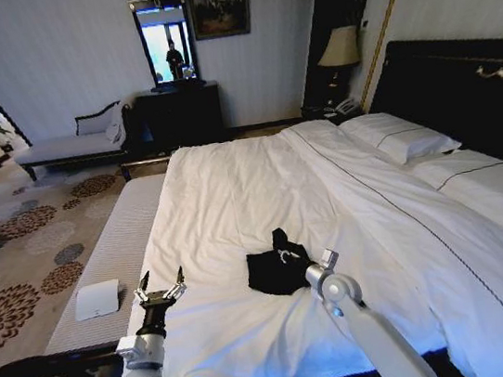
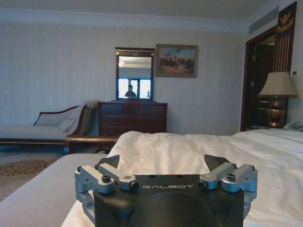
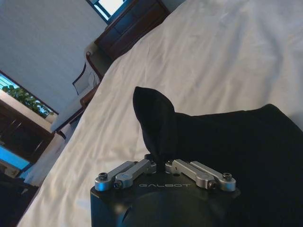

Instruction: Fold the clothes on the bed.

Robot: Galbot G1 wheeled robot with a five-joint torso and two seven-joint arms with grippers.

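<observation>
The black T-shirt (image 1: pixel 277 265) lies bunched on the bed (image 1: pixel 262 196), a peak at twelve o'clock. The right tool (image 1: pixel 311 267) pinches its edge; the left tool (image 1: pixel 160 287) gapes empty at nine o'clock.

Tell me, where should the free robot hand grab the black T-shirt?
Probably at the near left edge of the black T-shirt, coming in from the left gripper, which hovers open over the white duvet beside it. The shirt lies bunched in a low heap, and the right gripper is shut on a raised fold on its right side, so the left side is free.
</observation>
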